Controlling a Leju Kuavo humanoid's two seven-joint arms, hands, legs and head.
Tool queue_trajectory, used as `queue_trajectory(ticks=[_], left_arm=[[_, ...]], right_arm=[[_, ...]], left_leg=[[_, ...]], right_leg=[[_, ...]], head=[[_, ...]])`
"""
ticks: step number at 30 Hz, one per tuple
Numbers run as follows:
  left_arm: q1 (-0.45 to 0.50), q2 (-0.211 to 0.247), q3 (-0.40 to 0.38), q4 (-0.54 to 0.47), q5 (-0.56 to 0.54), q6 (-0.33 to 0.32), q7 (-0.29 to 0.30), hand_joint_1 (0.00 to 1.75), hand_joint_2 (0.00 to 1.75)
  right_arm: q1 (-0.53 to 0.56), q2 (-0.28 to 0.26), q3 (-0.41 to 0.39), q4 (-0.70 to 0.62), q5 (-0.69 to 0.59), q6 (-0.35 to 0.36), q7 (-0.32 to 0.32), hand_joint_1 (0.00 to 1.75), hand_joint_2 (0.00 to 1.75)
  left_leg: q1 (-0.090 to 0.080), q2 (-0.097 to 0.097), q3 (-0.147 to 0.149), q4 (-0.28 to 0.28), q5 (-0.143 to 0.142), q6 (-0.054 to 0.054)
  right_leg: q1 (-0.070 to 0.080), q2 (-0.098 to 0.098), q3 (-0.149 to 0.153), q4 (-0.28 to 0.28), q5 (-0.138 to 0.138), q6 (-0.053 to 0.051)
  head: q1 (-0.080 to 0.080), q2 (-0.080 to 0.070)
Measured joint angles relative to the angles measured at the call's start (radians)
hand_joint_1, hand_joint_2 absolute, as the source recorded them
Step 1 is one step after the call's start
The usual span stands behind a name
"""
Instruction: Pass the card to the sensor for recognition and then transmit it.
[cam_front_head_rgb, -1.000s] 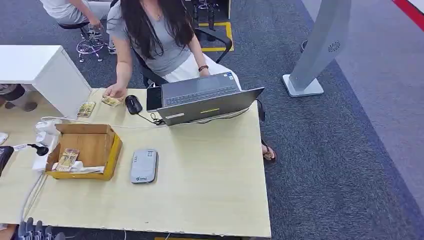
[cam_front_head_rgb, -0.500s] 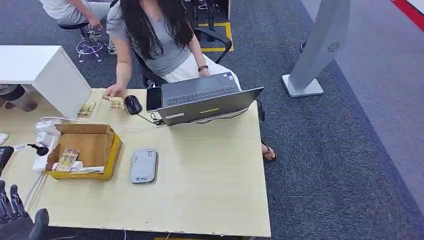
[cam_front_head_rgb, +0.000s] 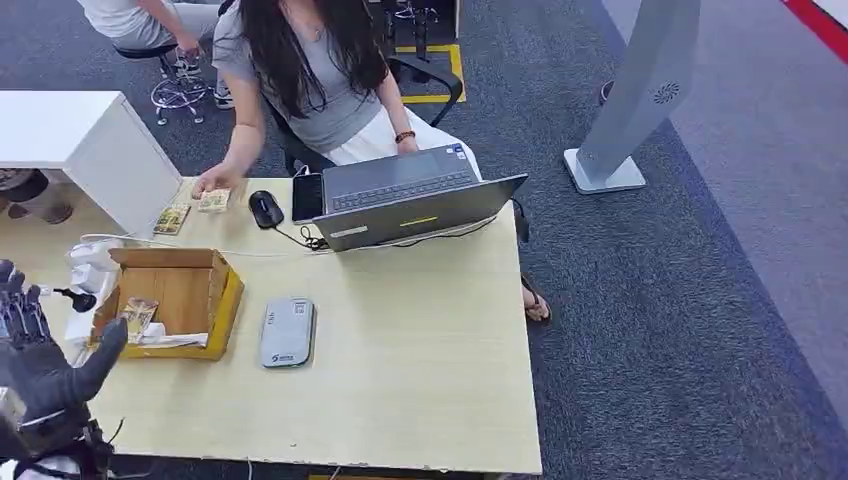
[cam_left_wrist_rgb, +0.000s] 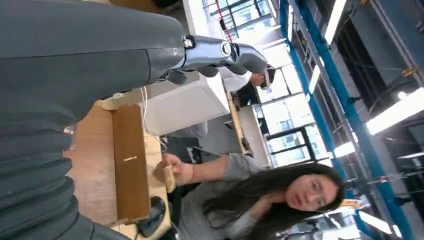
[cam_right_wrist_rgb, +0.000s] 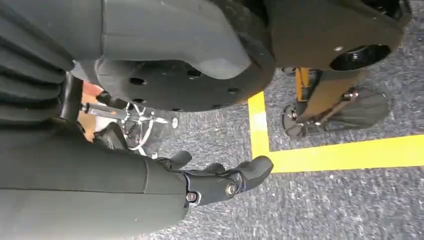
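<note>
Left hand (cam_front_head_rgb: 45, 370): dark grey shell, thick grey thumb, darker slim fingers (cam_front_head_rgb: 22, 315) with pale metal showing between segments. Wrist view shows a smooth grey cover, ribbed lower down, and silver round screw heads along the finger.

Right hand (cam_right_wrist_rgb: 220, 182): same grey ribbed cover; dark finger with two bright screws at its base.

Left robot hand (cam_front_head_rgb: 45, 375) raised at lower left, fingers (cam_front_head_rgb: 20, 310) upright and apart, thumb out, holding nothing. Right robot hand (cam_right_wrist_rgb: 220, 182) hung low, fingers loosely extended, empty.
</note>
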Motion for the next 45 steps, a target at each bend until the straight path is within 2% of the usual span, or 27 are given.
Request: queue_trajectory(ticks=[7, 30, 31, 32, 42, 45], left_arm=[[-0.111, 0.068, -0.058, 0.129, -0.165, 0.086, 0.082, 0.00, 1.75], [-0.439, 0.251, -0.238, 0.521, -0.745, 0.335, 0.370, 0.00, 1.75], [-0.452, 0.260, -0.244, 0.538, -0.770, 0.347, 0.381, 0.61, 1.75], [-0.467, 0.269, -0.249, 0.559, -0.799, 0.359, 0.395, 1.75, 1.75], [-0.578, 0.345, -0.295, 0.726, -1.054, 0.479, 0.511, 1.75, 1.75], [-0.595, 0.356, -0.301, 0.754, -1.098, 0.496, 0.526, 1.75, 1.75]], right_arm=[[-0.009, -0.009, 0.005, 0.000, 0.013, 0.002, 0.007, 0.00, 1.75], [-0.031, -0.024, 0.038, 0.000, 0.064, 0.021, 0.039, 0.00, 1.75], [-0.032, -0.024, 0.041, 0.000, 0.068, 0.021, 0.039, 0.00, 1.75], [-0.032, -0.025, 0.045, 0.000, 0.071, 0.021, 0.039, 0.00, 1.75], [-0.038, -0.027, 0.073, 0.000, 0.116, 0.023, 0.055, 0.00, 1.75], [-0.039, -0.028, 0.077, 0.000, 0.124, 0.024, 0.056, 0.00, 1.75]], left_leg=[[0.000, 0.000, 0.000, 0.000, 0.000, 0.000], [0.003, 0.002, 0.000, 0.001, 0.001, -0.001], [0.003, 0.002, 0.000, 0.001, 0.001, -0.001], [0.003, 0.002, 0.000, 0.001, 0.001, -0.001], [0.003, 0.003, 0.000, 0.001, 0.001, -0.001], [0.003, 0.003, 0.000, 0.001, 0.001, -0.001]], right_leg=[[0.000, 0.001, 0.000, 0.000, 0.000, -0.001], [0.003, 0.003, -0.001, 0.000, 0.001, -0.002], [0.003, 0.003, -0.001, 0.000, 0.001, -0.002], [0.003, 0.003, -0.001, 0.000, 0.001, -0.002], [0.004, 0.004, -0.001, 0.000, 0.002, -0.003], [0.004, 0.004, -0.001, 0.000, 0.002, -0.003]], head=[[0.000, 0.000], [0.000, 0.000], [0.000, 0.000], [0.000, 0.000], [0.000, 0.000], [0.001, 0.000]])
